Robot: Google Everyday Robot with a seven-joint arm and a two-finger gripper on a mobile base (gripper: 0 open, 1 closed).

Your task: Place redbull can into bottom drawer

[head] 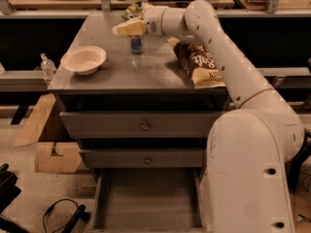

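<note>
The redbull can (pixel 136 44) stands upright on the grey cabinet top (pixel 141 72), toward the back centre; only its lower blue-and-silver part shows. My gripper (pixel 127 29) reaches in from the right and has its open fingers on either side of the can's upper part, the near one hiding it. The bottom drawer (pixel 146 205) is pulled out at the foot of the cabinet, its flat grey floor showing.
A white bowl (pixel 83 59) sits on the left of the top. A brown chip bag (pixel 198 65) lies at the right under my arm. A small green snack bag (pixel 132 9) is at the back. Two closed drawer fronts (pixel 145 125) sit above the open drawer. Cardboard (pixel 41 140) lies at left.
</note>
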